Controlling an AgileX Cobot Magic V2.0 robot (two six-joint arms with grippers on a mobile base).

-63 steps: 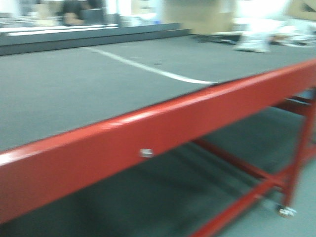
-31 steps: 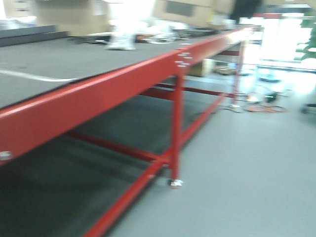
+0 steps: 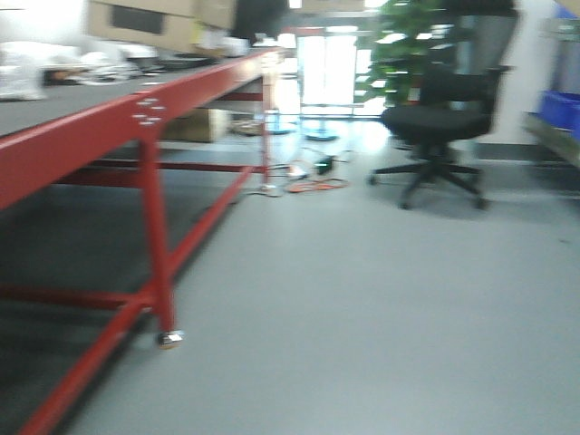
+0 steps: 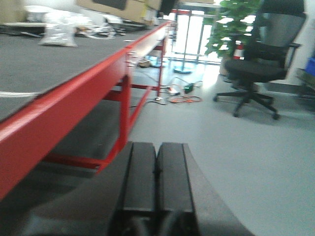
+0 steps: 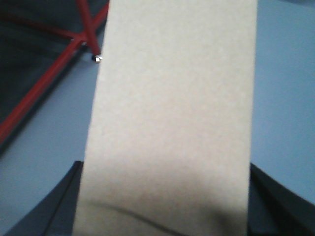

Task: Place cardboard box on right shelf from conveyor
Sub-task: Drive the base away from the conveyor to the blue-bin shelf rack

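The tan cardboard box (image 5: 177, 88) fills the right wrist view, held lengthwise above the grey floor. My right gripper (image 5: 164, 163) is shut on it, with one dark finger (image 5: 64, 201) on each side. The conveyor (image 3: 63, 101) runs along the left of the front view, a dark belt with a red frame edge; it also shows in the left wrist view as the conveyor (image 4: 54, 59). My left gripper (image 4: 156, 147) is shut with nothing in it, hanging beside the conveyor's frame. The right shelf is not clearly seen; a blurred grey rail (image 3: 555, 145) with a blue bin on it shows at the far right.
A black office chair (image 3: 444, 118) stands on the floor ahead to the right, with a green plant (image 3: 408, 45) behind it. Cables (image 3: 313, 177) lie on the floor near the conveyor's far leg. Brown cartons (image 3: 154, 20) sit on the belt. A red castered leg (image 3: 159, 254) stands close at left.
The front view has swung to the right: the conveyor slid from the centre to the left edge, and the open floor, chair and plant came into view.
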